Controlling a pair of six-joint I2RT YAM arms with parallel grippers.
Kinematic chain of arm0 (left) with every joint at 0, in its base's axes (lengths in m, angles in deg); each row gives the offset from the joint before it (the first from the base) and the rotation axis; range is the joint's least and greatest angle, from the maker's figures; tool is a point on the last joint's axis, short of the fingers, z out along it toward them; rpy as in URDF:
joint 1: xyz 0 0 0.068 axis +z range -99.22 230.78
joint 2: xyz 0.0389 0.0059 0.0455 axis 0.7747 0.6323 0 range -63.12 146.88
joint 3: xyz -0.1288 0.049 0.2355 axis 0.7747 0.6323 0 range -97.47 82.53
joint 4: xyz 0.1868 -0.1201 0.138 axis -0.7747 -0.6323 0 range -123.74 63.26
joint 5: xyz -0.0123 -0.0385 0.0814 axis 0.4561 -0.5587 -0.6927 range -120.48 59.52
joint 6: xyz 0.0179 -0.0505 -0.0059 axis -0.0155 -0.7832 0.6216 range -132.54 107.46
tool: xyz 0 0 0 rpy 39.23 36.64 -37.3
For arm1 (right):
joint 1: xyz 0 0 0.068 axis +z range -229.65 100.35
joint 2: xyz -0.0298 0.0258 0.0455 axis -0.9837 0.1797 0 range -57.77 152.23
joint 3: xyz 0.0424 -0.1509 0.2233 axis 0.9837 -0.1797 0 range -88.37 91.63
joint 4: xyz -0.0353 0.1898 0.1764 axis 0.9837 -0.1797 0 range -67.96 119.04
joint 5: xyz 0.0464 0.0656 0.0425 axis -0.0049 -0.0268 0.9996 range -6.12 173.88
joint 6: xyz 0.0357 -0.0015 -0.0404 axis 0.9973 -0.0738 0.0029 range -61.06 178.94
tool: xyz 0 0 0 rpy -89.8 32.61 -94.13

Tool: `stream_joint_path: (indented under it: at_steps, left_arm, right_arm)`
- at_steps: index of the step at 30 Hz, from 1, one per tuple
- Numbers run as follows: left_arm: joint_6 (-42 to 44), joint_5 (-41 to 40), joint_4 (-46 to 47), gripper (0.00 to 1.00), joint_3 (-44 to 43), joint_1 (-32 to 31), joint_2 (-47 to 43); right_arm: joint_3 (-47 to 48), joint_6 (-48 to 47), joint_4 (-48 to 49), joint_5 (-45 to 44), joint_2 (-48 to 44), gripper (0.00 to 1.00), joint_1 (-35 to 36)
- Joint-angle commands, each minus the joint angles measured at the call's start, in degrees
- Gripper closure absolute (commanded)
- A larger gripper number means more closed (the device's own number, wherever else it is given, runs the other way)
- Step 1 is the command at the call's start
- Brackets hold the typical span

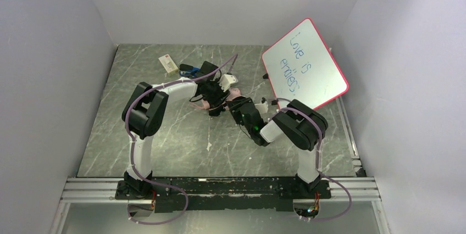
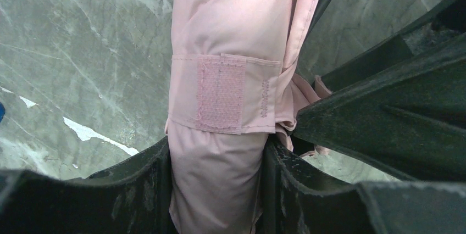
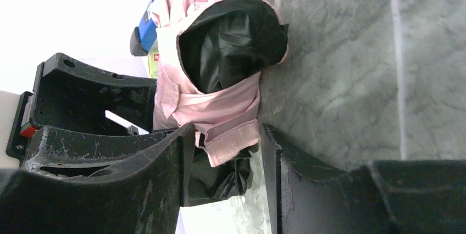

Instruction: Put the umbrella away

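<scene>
The folded umbrella (image 2: 231,31), pale pink outside with black lining, lies on the marble table between both grippers in the top view (image 1: 222,99). My left gripper (image 2: 217,154) is shut on its pink bundle just below the velcro strap band (image 2: 221,94). In the right wrist view the umbrella (image 3: 220,53) shows its black inner fabric and its pink cap end. My right gripper (image 3: 228,135) is open, and the loose pink strap tab (image 3: 231,140) hangs between its jaws with a gap on the right side. The shaft and handle are hidden.
A pink-framed whiteboard (image 1: 305,63) with writing leans at the back right. A small white box (image 1: 168,62) and a blue object (image 1: 187,69) lie behind the left gripper (image 1: 213,96). The right gripper (image 1: 236,106) is close beside it.
</scene>
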Motion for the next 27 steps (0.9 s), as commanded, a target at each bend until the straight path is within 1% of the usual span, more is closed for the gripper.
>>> stream_joint_path:
  at_steps: [1,6,10,17,23,27]
  left_arm:
    - [3.1,-11.2,-6.2,0.95,2.2,1.0,5.9]
    - [3.0,-11.0,-6.3,0.95,2.3,1.0,6.0]
    - [3.0,-10.9,-6.4,0.95,2.3,1.0,6.0]
    - [3.1,-11.0,-6.4,0.95,2.3,1.0,5.8]
    - [3.1,-10.9,-6.5,0.95,2.3,0.9,6.1]
    - [3.2,-10.8,-6.3,0.95,2.6,0.9,6.0]
  right_arm:
    - [-0.3,-6.1,3.4,2.2,3.9,0.48,-0.9]
    - [-1.7,-10.1,13.5,5.6,5.9,0.5,-1.6]
    - [-2.8,-13.7,19.5,6.6,6.1,0.51,-1.7]
    - [-3.4,-15.1,30.6,9.9,7.1,0.52,-2.8]
    - [-1.8,-17.5,30.3,11.5,5.8,0.53,-3.7]
    - [-1.5,-18.1,27.1,11.4,4.7,0.54,-3.9]
